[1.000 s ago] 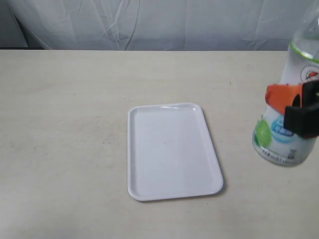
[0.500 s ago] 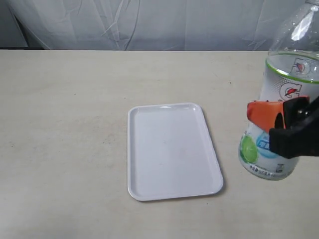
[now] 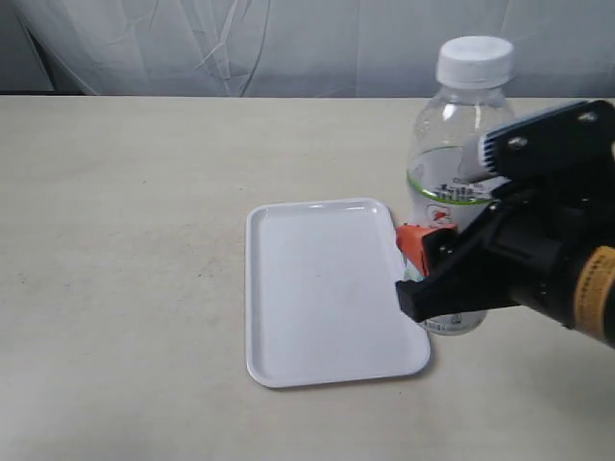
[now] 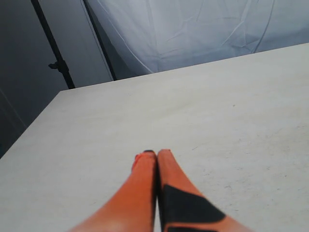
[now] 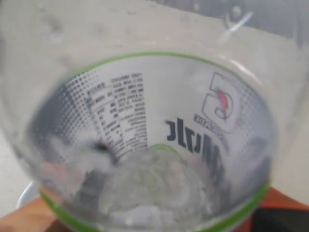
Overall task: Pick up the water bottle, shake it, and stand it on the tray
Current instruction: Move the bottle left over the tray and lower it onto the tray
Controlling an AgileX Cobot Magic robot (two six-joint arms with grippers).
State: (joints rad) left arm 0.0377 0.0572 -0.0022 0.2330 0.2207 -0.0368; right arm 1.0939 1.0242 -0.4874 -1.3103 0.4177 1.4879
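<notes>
Exterior view first: the right claw (image 3: 432, 248) is clamped on the bottle (image 3: 447, 163), with one orange fingertip pressed against the label and the other hidden behind it. The bottle is upright, of clear plastic with a ribbed white cap on top and a green band round the label. Its base sits right at the right rim of the tray (image 3: 327, 288). I cannot tell whether it touches anything underneath. The tray is a glossy white rectangle with rounded corners and a low lip, lying flat on the pale, matte bench (image 3: 115, 192).

Over to the left wrist view: the left claw (image 4: 150, 153) is closed completely, orange fingers pressed flat together with no gap and nothing between them. One finger carries a black patch. It hangs above bare, faintly speckled bench (image 4: 241, 106).

Right wrist view now: the bottle (image 5: 145, 135) fills the picture, its curved transparent wall showing the label's dark lettering, dotted print and a red mark. The claw (image 5: 154, 215) grips it, with orange fingers (image 5: 19, 220) showing at both sides of the green-edged label.
</notes>
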